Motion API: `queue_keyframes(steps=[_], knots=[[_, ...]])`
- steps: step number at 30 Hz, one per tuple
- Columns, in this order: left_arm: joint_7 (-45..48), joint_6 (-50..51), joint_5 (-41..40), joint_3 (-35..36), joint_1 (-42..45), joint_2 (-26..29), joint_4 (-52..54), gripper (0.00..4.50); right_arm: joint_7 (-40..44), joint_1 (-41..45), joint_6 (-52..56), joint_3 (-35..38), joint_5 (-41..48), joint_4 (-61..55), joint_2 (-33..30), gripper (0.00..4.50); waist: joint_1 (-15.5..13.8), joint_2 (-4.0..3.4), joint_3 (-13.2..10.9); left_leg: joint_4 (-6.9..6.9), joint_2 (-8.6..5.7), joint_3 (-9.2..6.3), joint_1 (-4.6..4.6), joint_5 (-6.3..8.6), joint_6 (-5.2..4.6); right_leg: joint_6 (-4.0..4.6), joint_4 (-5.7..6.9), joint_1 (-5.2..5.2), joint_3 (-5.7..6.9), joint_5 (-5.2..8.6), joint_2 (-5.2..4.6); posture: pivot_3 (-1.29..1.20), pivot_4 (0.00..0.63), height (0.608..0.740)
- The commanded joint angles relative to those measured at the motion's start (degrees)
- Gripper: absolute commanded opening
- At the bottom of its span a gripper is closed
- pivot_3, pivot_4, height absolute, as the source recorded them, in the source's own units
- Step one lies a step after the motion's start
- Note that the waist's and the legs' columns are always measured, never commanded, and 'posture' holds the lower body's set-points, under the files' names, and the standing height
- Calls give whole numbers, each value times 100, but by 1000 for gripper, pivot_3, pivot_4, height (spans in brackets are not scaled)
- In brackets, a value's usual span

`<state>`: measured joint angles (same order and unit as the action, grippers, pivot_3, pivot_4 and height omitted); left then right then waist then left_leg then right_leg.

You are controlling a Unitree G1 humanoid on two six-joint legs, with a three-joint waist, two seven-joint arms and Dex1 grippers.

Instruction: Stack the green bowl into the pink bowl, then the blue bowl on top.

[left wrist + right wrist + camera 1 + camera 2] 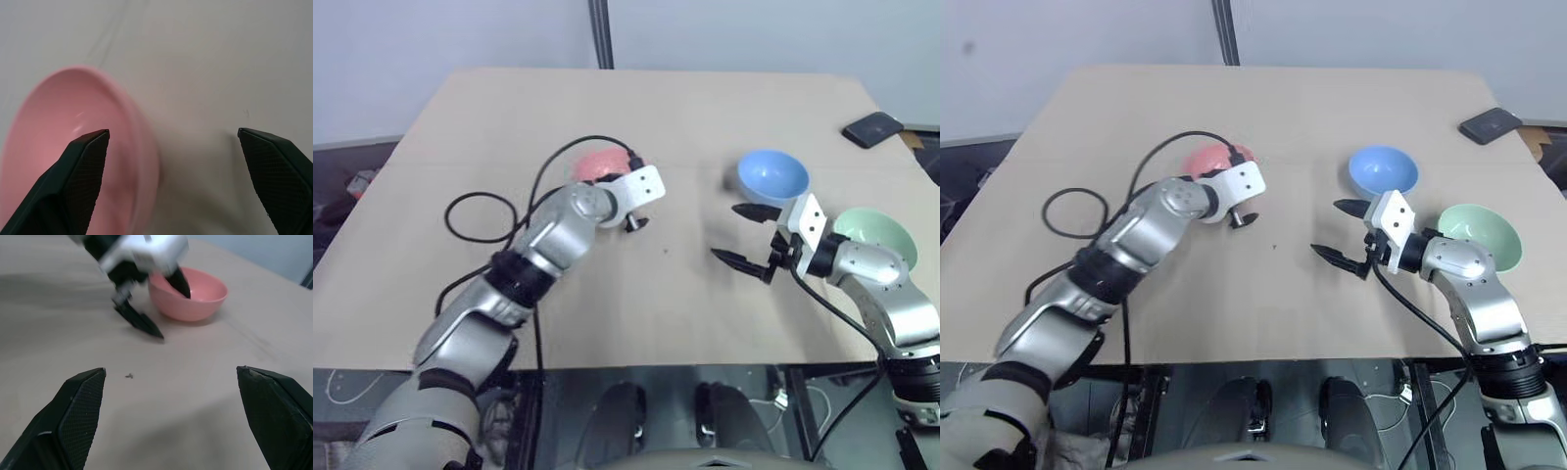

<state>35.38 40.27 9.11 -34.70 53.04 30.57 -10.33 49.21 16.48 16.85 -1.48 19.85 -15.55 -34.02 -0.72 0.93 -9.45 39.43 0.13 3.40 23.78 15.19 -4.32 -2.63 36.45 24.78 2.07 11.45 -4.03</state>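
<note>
The pink bowl (595, 164) sits at mid-table, partly covered by my left gripper (171, 313). That gripper is open and straddles the bowl's near rim, with one finger inside the bowl and the other over the table outside it. In the left wrist view the pink bowl (73, 147) lies under one fingertip. To the right stands the blue bowl (772, 176). Beside it is the green bowl (874, 234), partly behind my right arm. My right gripper (744, 235) hangs open and holds nothing, just in front of the blue bowl and pointing toward the pink one.
A black flat device (872, 129) lies at the table's far right corner. A black cable (475, 217) loops over the brown tabletop (685, 294) to the left of my left arm. The table's front edge runs just below both arms.
</note>
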Motion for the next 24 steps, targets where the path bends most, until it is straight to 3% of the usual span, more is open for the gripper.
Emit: queue_keyframes(steps=[1, 2, 6, 7, 11, 14, 17, 24], knots=[[116, -239, 338, 14, 259, -104, -298, 2625, -162, -176, -52, 289, 51, -394, -67, 4500, 2, 0, 0, 0, 1, 0, 0, 0, 0, 0, 1, 1, 0, 0, 0, 0, 150, 739], [175, -297, 373, 26, 269, -129, -349, 2336, -194, -239, -43, 332, 62, -430, -77, 4500, 0, 0, 0, -1, 2, 0, -1, 0, 0, 0, 3, 2, -1, 0, 0, 0, 150, 739], [622, -578, 229, 235, 116, -121, -52, 246, -298, -489, -65, 480, 54, -553, -97, 4500, -8, 0, 0, 1, 2, 2, -1, 0, -1, 0, 7, 3, -4, 0, -2, 0, 150, 739], [986, -593, -19, 316, -59, -6, 462, 41, -313, -574, -73, 539, 65, -592, -117, 4500, -10, 0, 0, 1, 2, 3, -1, 0, -1, 0, 7, 3, -5, 0, -3, 0, 150, 739], [2180, -596, -667, 524, -807, 771, 2349, 41, -335, -824, -86, 738, 88, -664, -218, 4500, 8, -1, -1, -3, 4, 4, 4, 1, 0, 1, 9, 13, -14, 0, -5, 0, 150, 739], [2536, -649, -793, 569, -1154, 1203, 3105, 41, -330, -920, -113, 833, 86, -589, -281, 4500, -3, -2, -1, -1, 6, 14, -2, 0, 2, 3, 25, 21, -26, 0, -5, 0, 150, 739], [2587, -510, -894, 631, -1309, 1227, 3324, 41, -364, -945, -83, 895, 88, -495, -285, 4500, -25, -2, -1, 1, 6, 14, -10, 1, -2, 6, 28, 13, -24, 4, -2, 0, 150, 739], [2390, -570, -1037, 1079, -1386, 1063, 3276, 2607, -801, -973, 184, 993, -279, -422, -418, 4500, -13, -2, -1, 14, 4, 13, -13, 13, -24, 1, 28, 2, -23, 2, -2, 0, 150, 739]])
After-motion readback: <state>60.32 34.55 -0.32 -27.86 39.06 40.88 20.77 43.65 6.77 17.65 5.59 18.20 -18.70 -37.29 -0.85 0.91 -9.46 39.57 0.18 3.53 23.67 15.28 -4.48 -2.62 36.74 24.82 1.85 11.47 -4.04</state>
